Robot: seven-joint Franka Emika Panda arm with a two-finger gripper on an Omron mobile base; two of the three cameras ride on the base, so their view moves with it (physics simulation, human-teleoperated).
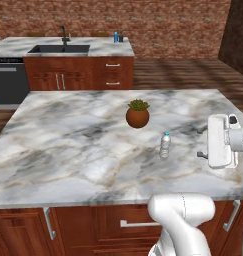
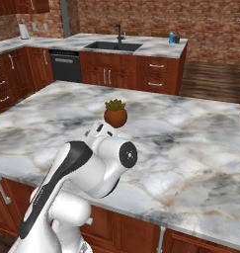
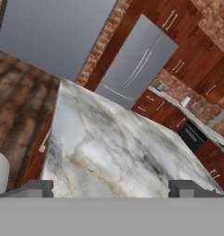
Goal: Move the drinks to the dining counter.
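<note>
one water bottle (image 1: 165,145) upright on island (image 1: 68,145) beside pot (image 1: 137,116); fingers (image 3: 38,188) spread, empty.

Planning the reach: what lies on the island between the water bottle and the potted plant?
Bare marble only: in the left base view nothing stands between the water bottle and the potted plant.

Potted plant (image 1: 137,114) upright mid-island (image 1: 68,145) (marble top); steel fridge (image 3: 136,64) against brick wall.

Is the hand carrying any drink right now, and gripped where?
Nothing is held: the hand is open over bare island marble, with the water bottle standing free.
</note>
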